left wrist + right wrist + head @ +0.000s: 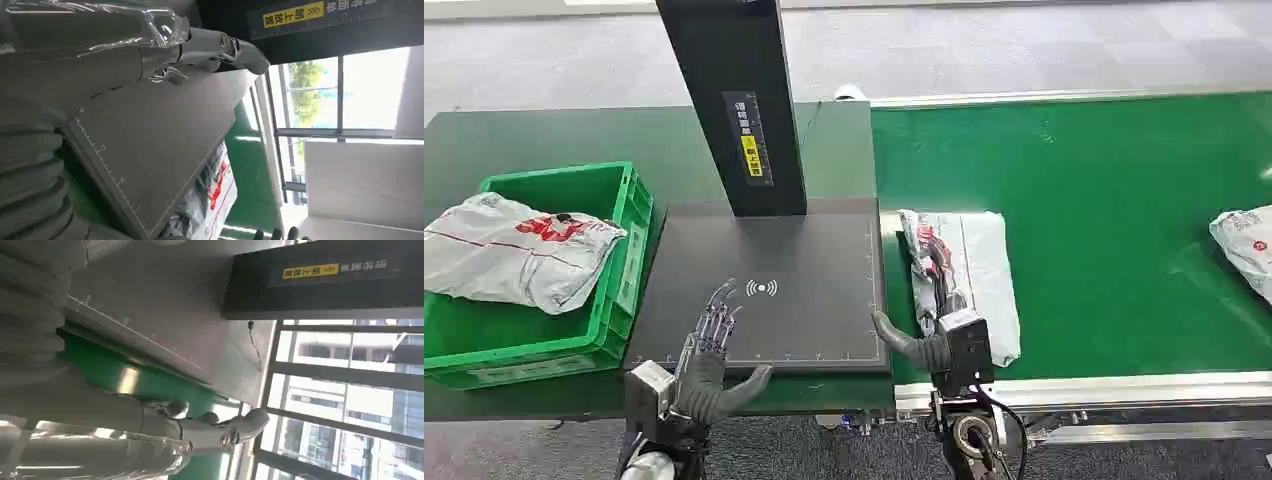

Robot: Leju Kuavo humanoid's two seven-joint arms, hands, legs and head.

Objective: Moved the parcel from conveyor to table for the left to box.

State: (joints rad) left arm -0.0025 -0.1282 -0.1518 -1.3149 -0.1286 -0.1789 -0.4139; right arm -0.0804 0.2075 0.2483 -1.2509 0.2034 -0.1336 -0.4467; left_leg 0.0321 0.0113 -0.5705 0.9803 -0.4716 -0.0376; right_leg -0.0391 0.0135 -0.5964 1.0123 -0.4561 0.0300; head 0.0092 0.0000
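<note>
A grey-white plastic parcel (969, 270) with red and black print lies flat on the green conveyor (1104, 220), right beside the dark scanning pad (774, 290). My right hand (929, 335) is over the parcel's near left part, its dark fingers stretched along the parcel and its thumb spread out toward the pad; it grips nothing. In the right wrist view its fingers (220, 432) are extended. My left hand (709, 350) hovers open above the pad's near left corner, fingers (220, 47) straight. The parcel (212, 197) shows past the pad's edge in the left wrist view.
A green crate (629, 215) at the left of the table holds another grey parcel (514, 250). A black scanner post (734, 100) rises behind the pad. A third parcel (1249, 245) lies at the conveyor's right edge. The conveyor's metal rail (1124, 390) runs along the near side.
</note>
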